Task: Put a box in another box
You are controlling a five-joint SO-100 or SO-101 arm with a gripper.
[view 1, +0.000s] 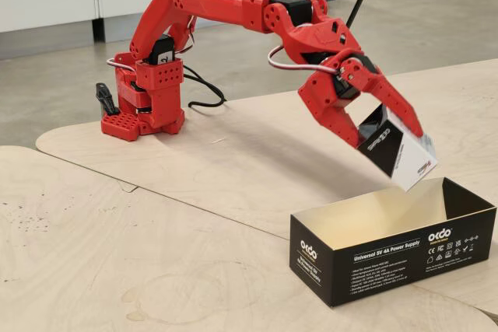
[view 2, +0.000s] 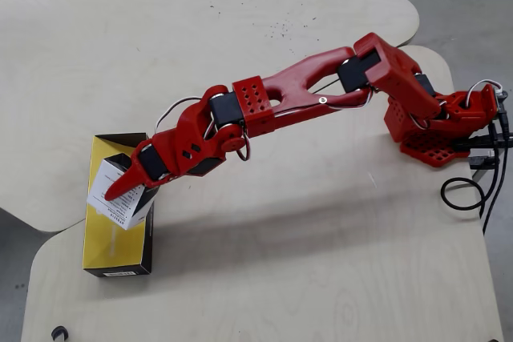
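In the fixed view my claw (view 1: 393, 141) holds the small box (view 1: 401, 152) tilted in the air, just above the middle of the long open box (view 1: 389, 258). That long box lies on the table (view 1: 194, 215), well apart from my base (view 1: 144, 106) at the far left.

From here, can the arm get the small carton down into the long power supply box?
Probably yes. The tool holds the small carton tilted just above the open power supply box, and the overhead view shows it over the box's middle with nothing between.
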